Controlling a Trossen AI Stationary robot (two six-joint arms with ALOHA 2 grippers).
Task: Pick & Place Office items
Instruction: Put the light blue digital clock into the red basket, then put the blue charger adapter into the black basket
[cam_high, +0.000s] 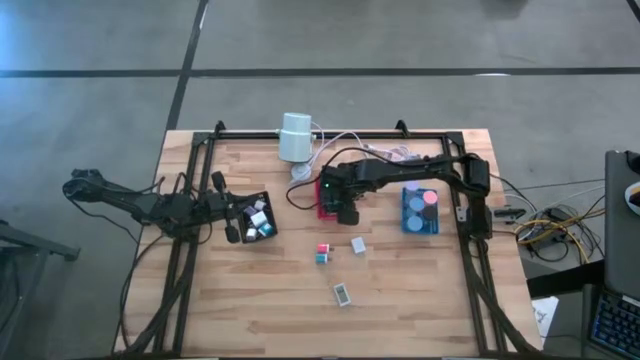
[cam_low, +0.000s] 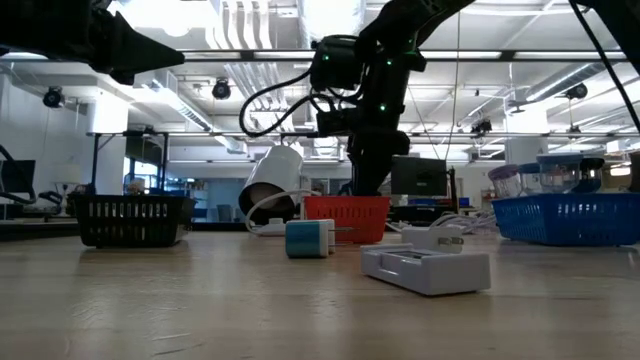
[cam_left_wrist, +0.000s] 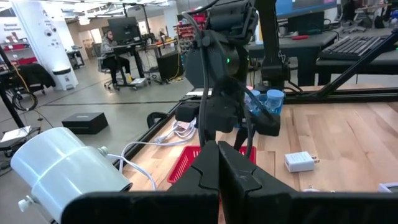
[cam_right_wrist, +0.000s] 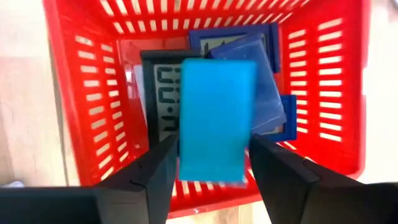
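right gripper (cam_right_wrist: 211, 165) hangs straight over the red tray (cam_right_wrist: 68, 106), fingers apart. a light blue block (cam_right_wrist: 216, 118) sits between the fingers with slim gaps showing each side, so it looks released or about to be; cannot tell whether either pad touches it. its long axis runs along the fingers, and the tray floor lies directly below it.

red tray contents: a black-framed display piece (cam_right_wrist: 158, 87) and dark blue flat pieces (cam_right_wrist: 264, 93).

left gripper (cam_high: 232, 212) waits at the black tray (cam_high: 262, 197) on the left, fingers together. that tray holds several small pieces.

blue tray (cam_high: 420, 226), right, holds round pieces.

loose on the near table: pink-teal block (cam_high: 322, 252), grey block (cam_high: 358, 245), white piece (cam_high: 343, 294). right arm is nearer these.
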